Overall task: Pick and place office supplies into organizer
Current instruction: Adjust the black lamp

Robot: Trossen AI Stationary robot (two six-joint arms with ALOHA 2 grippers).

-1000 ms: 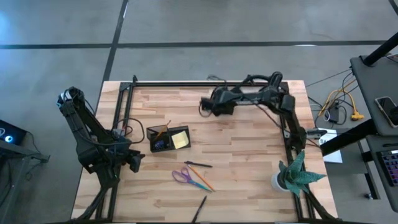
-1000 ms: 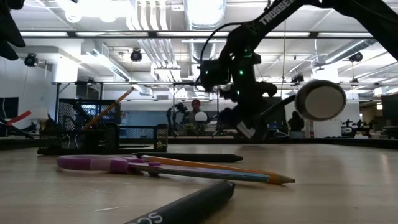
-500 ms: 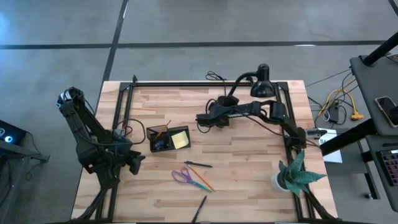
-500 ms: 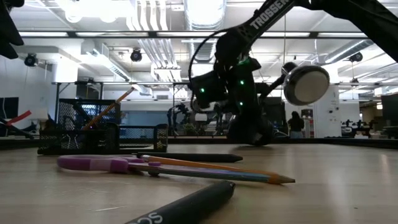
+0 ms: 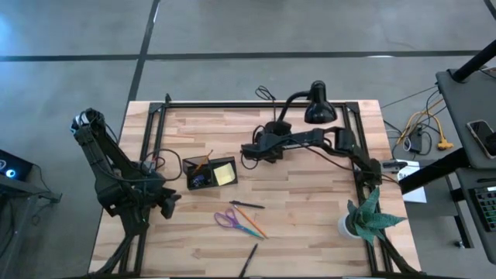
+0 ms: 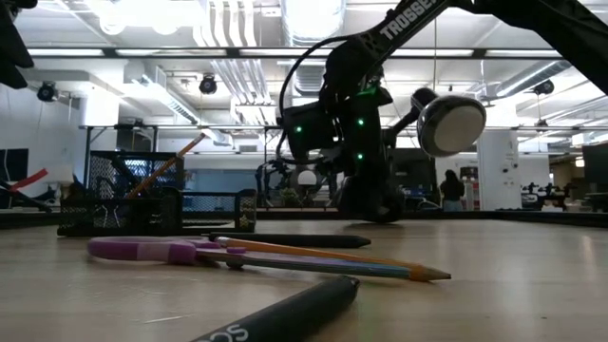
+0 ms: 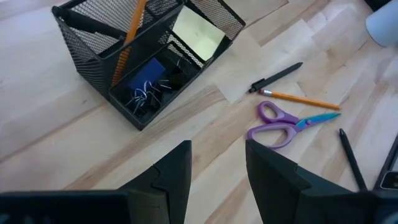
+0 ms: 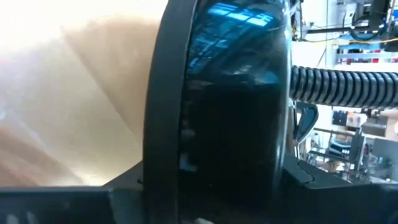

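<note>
The left hand holds nothing, the right has the black lamp between its fingers; left hand (image 7: 216,171) stands parted.

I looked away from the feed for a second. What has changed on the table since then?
The right gripper swung from the far edge down and toward the organizer. The lamp, already in that gripper, was carried along and lowered toward the table. The left gripper, scissors, pencil and pens stayed put.

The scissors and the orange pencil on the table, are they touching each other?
Cannot tell. In the left wrist view the pencil passes just above the scissors handles; the low view overlaps them without plainly showing contact or a gap.
</note>
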